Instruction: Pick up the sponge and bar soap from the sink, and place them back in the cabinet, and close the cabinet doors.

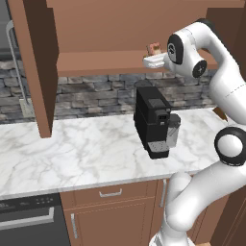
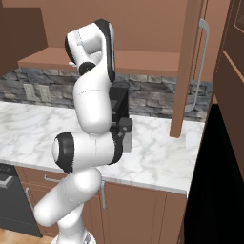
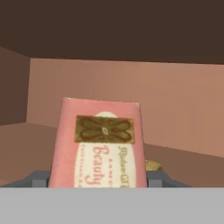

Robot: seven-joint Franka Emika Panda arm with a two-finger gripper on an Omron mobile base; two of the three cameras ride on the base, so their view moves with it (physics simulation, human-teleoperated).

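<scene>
The gripper (image 1: pixel 153 54) is clamped on the bar soap (image 3: pixel 98 144), its 2 fingers partly closed around it, just above the cabinet (image 1: pixel 120 29) shelf. The step appears to be placing; next it must lower, then release.

Bar soap (image 3: pixel 98 144) lower end and fingers (image 3: pixel 37 178) mostly cut off.

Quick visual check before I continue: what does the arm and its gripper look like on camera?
The arm is glossy white, built of rounded segments, with dark rings and round dark caps at the joints. The gripper has a white hand; in the hand view its fingertips look small and dark grey. No cables are visible.
</scene>
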